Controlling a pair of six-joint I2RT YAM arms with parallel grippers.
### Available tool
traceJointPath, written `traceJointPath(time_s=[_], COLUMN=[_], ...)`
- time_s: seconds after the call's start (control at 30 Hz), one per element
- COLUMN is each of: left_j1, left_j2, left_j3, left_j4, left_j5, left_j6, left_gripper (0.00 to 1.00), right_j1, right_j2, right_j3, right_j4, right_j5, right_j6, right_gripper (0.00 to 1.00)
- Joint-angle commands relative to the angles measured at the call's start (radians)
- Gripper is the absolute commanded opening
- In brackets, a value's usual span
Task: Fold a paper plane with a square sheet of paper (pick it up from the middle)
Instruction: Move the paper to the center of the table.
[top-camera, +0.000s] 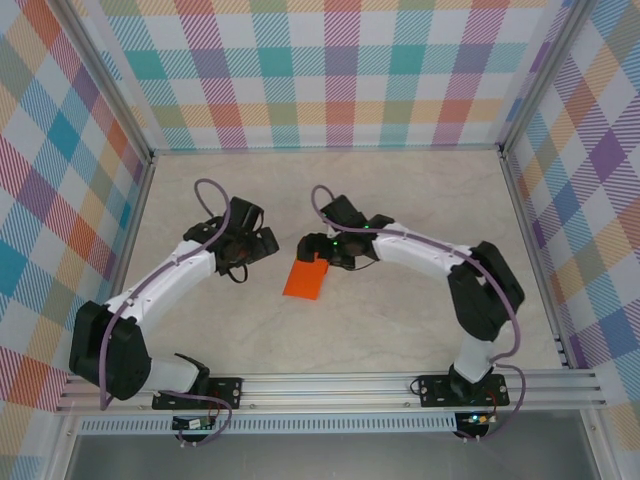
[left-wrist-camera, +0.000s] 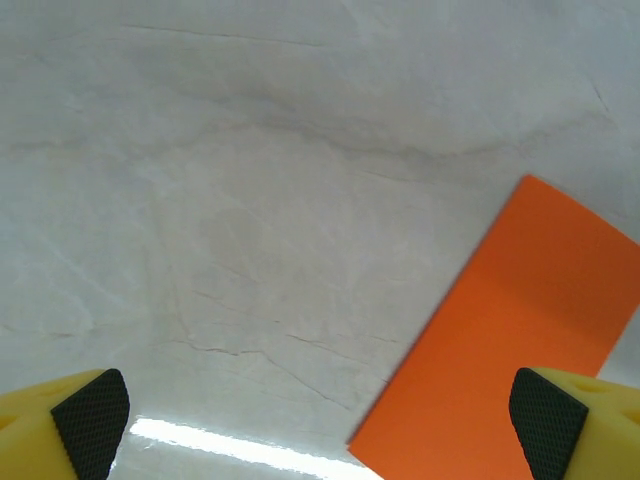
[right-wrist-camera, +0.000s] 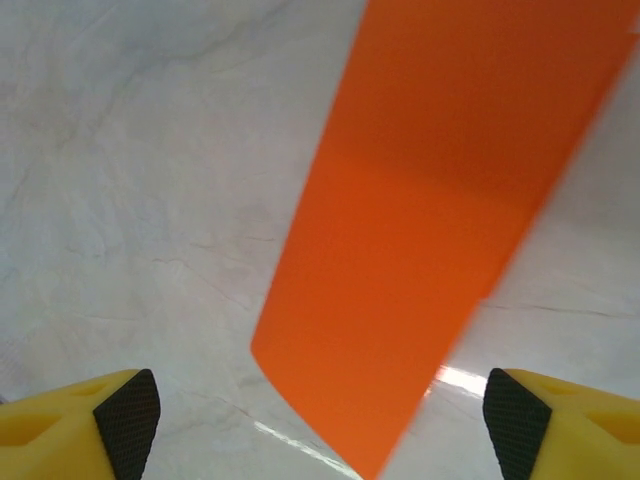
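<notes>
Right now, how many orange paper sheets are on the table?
1. The orange sheet lies near the middle of the table; the arms may hide another.

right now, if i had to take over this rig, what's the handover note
Left gripper: fingers wide open, holding nothing, with the paper's edge by its right finger.
Right gripper: open, straddling one end of the paper, nothing gripped.
Paper: the orange paper lies on the table mid-workspace, between the two grippers, its far end under the right one.
Done: it looks folded once, into a narrow rectangle rather than a square.
Left: nose folds, centre ridge and wings; no plane shape yet.
</notes>
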Motion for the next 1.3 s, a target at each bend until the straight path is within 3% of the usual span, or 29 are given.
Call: traceJointPath(time_s=[0.0,0.27,0.43,0.57,0.7,0.93,1.07,1.27], left_j1=[0.066,0.121,0.126,0.128,0.127,0.128,0.117,-0.004], left_j2=[-0.04,-0.075,-0.066,-0.057,-0.044,-0.031,-0.012,0.056], left_j3=[-0.021,-0.061,-0.064,-0.064,-0.064,-0.09,-0.119,-0.088], left_j4=[-0.04,-0.023,-0.021,-0.012,0.0,0.063,0.172,0.242], left_j5=[0.017,0.039,0.05,0.065,0.095,0.202,0.337,0.415], left_j6=[-0.046,-0.055,-0.051,-0.048,-0.035,-0.031,-0.026,0.008], left_gripper=[1.0,1.0,1.0,1.0,1.0,0.97,0.92,0.79], right_j1=[0.047,0.097,0.098,0.1,0.1,0.087,0.07,-0.038], right_j2=[0.102,0.314,0.36,0.372,0.346,0.134,0.037,-0.24], right_j3=[0.112,0.293,0.309,0.286,0.215,-0.011,-0.039,-0.256], right_j4=[-0.002,-0.055,-0.092,-0.16,-0.253,-0.261,-0.204,0.023], right_j5=[-0.02,-0.043,-0.067,-0.108,-0.098,-0.207,-0.196,-0.107], right_j6=[0.062,0.075,0.006,-0.146,-0.393,-0.705,-0.63,-0.224], right_gripper=[0.83,0.78,0.78,0.75,0.75,0.81,0.82,0.9])
